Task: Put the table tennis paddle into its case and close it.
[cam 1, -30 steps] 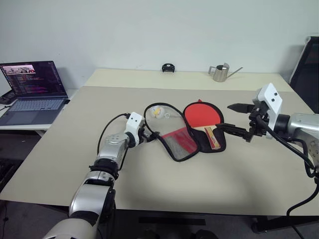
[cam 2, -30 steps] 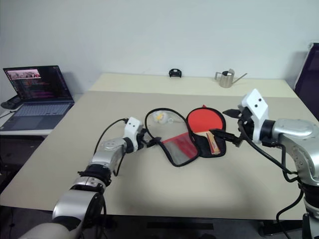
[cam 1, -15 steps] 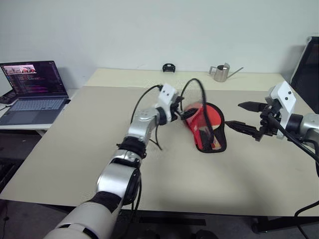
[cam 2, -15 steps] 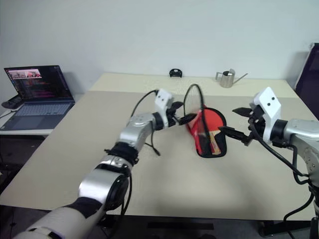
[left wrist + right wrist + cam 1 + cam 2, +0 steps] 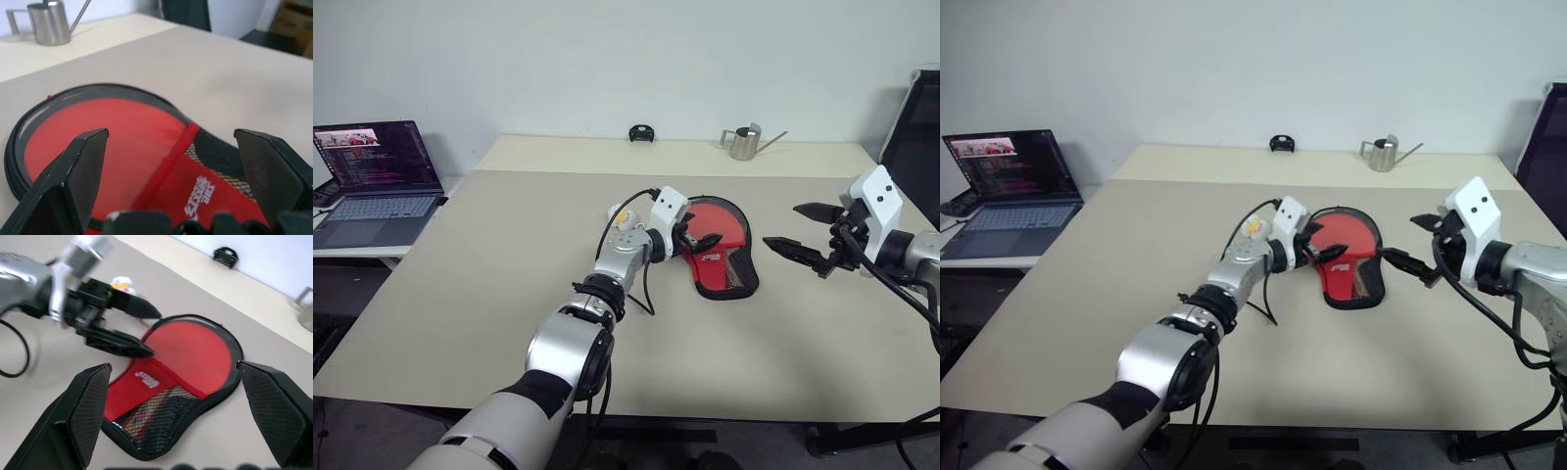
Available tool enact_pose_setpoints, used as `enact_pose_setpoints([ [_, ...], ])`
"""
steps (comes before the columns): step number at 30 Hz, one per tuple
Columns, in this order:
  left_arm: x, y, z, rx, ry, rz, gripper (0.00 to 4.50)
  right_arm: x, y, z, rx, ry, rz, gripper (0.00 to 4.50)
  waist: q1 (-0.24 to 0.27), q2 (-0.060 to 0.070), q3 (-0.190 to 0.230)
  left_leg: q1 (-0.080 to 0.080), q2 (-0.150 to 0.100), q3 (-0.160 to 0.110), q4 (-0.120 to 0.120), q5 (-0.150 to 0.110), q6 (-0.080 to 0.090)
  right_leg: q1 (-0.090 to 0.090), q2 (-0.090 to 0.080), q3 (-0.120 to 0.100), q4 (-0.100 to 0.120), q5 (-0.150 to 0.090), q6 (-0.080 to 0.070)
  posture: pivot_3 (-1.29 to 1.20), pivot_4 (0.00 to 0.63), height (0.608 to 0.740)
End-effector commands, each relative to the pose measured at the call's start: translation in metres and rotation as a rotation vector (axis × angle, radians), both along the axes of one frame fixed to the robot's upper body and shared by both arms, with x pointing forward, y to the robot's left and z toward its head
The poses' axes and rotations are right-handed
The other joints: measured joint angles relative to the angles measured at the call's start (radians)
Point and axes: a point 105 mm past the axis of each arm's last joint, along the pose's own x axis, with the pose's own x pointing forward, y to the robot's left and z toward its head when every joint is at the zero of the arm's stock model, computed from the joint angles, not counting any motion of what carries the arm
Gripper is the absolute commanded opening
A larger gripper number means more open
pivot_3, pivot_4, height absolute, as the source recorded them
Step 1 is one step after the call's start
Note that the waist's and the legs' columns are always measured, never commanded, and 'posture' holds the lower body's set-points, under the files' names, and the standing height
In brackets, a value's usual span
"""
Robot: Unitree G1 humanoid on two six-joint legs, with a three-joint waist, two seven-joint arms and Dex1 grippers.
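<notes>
The red case [image 5: 720, 252] lies in the middle of the table with its flap folded over, white logo and black mesh pocket facing up. The table tennis paddle is inside it; part of its handle [image 5: 145, 419] shows through the mesh. The case's small white-yellow charm [image 5: 625, 217] rests on the table to its left. My left gripper [image 5: 705, 241] stands open just over the case's left edge, nothing between its fingers [image 5: 78, 176]. My right gripper [image 5: 781, 225] hangs open a little to the right of the case, apart from it.
An open laptop [image 5: 377, 171] stands on a side table at far left. On the back table are a metal watering can [image 5: 744, 143] and a small black object [image 5: 643, 133]. A black chair [image 5: 915, 122] stands at far right.
My left gripper swept right and up, carrying the open flap over the paddle, so the case now lies folded shut. My right gripper drew back slightly to the right.
</notes>
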Motion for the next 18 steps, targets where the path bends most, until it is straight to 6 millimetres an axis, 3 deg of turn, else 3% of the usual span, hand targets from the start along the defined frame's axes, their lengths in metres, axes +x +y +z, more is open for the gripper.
enact_pose_setpoints([
  [1,-0.004,0.021,0.029,-0.078,-0.089,-0.086,4.50,0.005,0.000,0.000,0.027,-0.009,-0.029,4.48,-0.003,0.000,0.000,0.000,0.000,0.000,0.000,0.000,0.000,0.000,0.000,0.000,0.000,0.000,0.000,0.00,0.150,0.740],
  [5,-0.013,0.075,0.032,-0.123,-0.066,-0.134,4.50,0.025,-0.003,-0.018,0.088,0.051,-0.082,4.48,-0.020,0.001,0.000,0.001,0.000,0.000,0.000,0.000,0.000,0.000,0.000,0.001,0.000,0.000,0.000,0.00,0.150,0.740],
  [9,-0.028,0.114,0.047,-0.147,-0.075,-0.152,4.50,0.047,-0.002,-0.030,0.158,0.108,-0.122,4.48,-0.026,0.000,0.000,0.001,0.000,0.000,0.000,0.000,0.000,0.000,0.000,0.001,0.001,0.000,0.000,0.00,0.150,0.740],
  [13,-0.055,0.130,0.065,-0.119,-0.098,-0.218,4.50,0.072,-0.002,-0.044,0.187,0.151,-0.183,4.48,-0.027,0.001,0.000,0.000,0.000,0.000,0.000,0.000,0.000,0.000,0.000,0.001,0.000,0.000,0.000,0.00,0.150,0.740],
  [18,-0.081,0.133,0.080,-0.081,-0.128,-0.253,4.50,0.095,0.000,-0.066,0.157,0.191,-0.228,4.48,-0.022,0.001,0.000,0.000,0.000,-0.001,0.000,0.000,0.000,0.000,0.000,0.000,0.000,0.000,0.000,0.00,0.150,0.740],
])
